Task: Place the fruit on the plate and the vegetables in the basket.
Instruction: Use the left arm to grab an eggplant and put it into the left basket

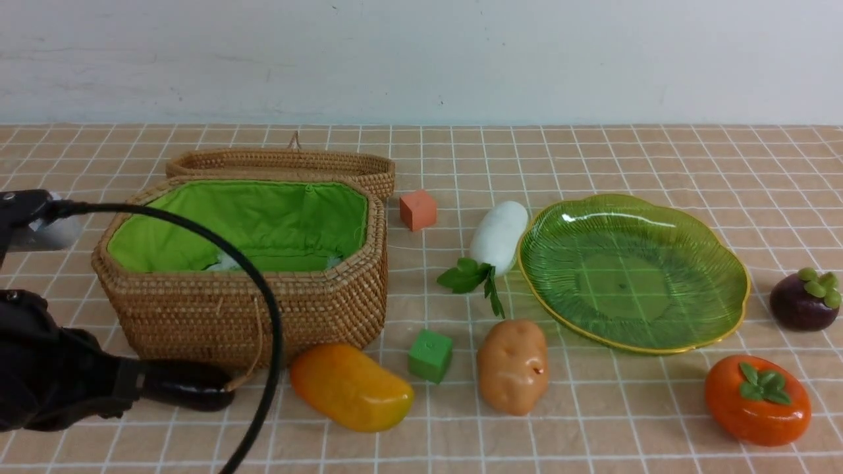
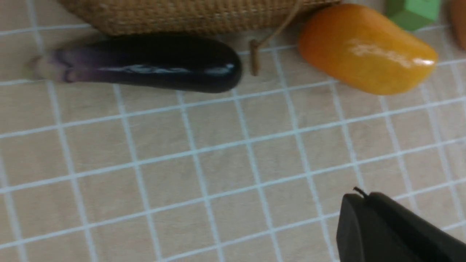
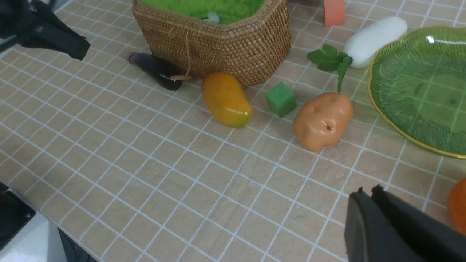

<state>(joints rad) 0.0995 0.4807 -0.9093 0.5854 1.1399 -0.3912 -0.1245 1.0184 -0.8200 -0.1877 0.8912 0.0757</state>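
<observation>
Rough woven wicker basket, matt green cloth lining; ribbed glossy glass plate; smooth, shiny mango.

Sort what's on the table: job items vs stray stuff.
Job: mango, persimmon, mangosteen, plate, eggplant, potato, radish, basket.
Stray: orange cube, green cube.

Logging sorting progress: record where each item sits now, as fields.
basket: lid open, no vegetable visible inside
plate: empty
eggplant: table, at basket's front
mango: table, by basket's front right corner
radish: table, beside plate's left rim
potato: table, nearer than radish
mangosteen, persimmon: table, right of plate
cubes: orange cube, green cube, on table
</observation>
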